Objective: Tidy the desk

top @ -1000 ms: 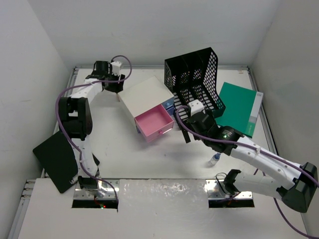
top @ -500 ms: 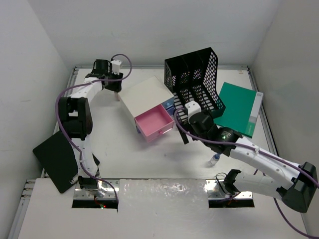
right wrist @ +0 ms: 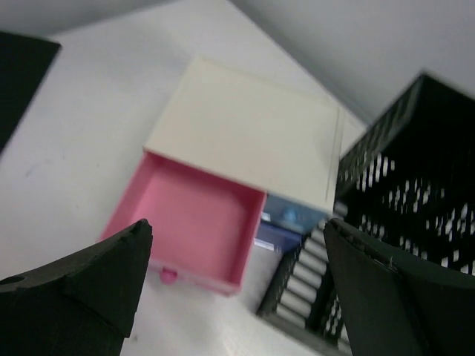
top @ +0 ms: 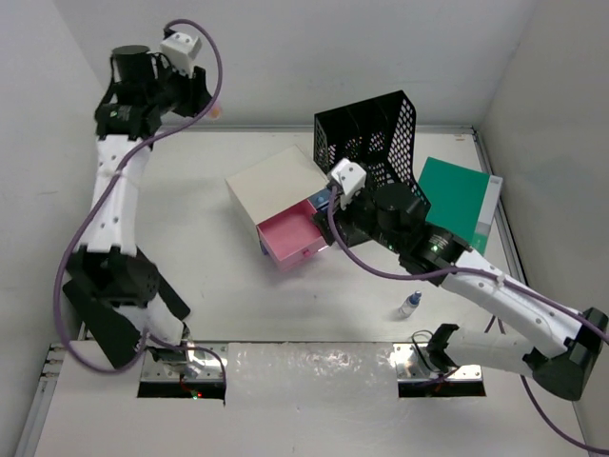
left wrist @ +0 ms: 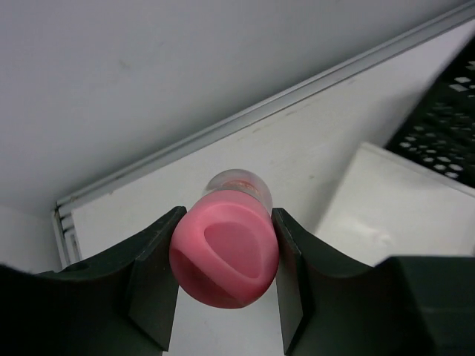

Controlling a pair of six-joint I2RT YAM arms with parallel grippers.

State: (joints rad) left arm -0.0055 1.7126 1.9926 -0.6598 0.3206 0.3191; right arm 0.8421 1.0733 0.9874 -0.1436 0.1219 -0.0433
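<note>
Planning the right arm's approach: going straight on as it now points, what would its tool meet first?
Probably the open pink plastic drawer of the small cream-topped box; the right tool stands open, aimed at it, though depth is unclear.

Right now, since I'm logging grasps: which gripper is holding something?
The left gripper, shut on a pink-capped object; the right gripper hangs open and empty near the pink drawer.

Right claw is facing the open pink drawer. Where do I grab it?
Grip the small round knob on the front face of the pink drawer, coming from that front side. The drawer stands pulled out and the knob is its only protruding part; the right claw is open.
</note>
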